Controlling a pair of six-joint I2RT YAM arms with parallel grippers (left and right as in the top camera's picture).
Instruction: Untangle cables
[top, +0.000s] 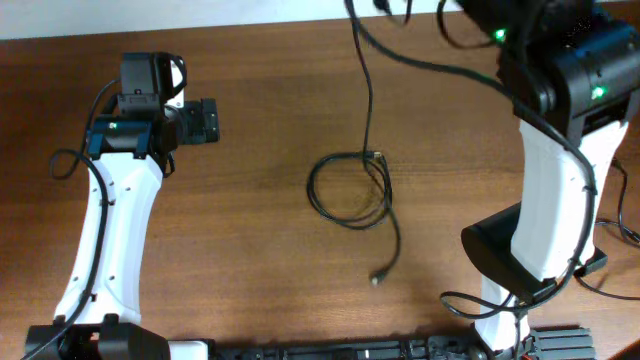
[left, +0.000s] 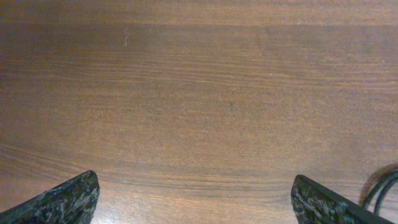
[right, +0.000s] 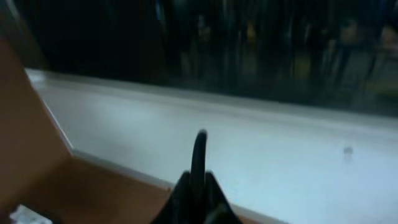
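Brown wooden table (top: 250, 230) is shown bearing thin black cables (top: 369, 110). A loose loop is laid at centre, one tail is ended by a small plug (top: 377, 279), and one strand is led toward the far edge. Left gripper (left: 193, 208) is held wide apart over bare wood. Right gripper (right: 199, 186), blurred, is clamped on a strand. The number of cords cannot be told.
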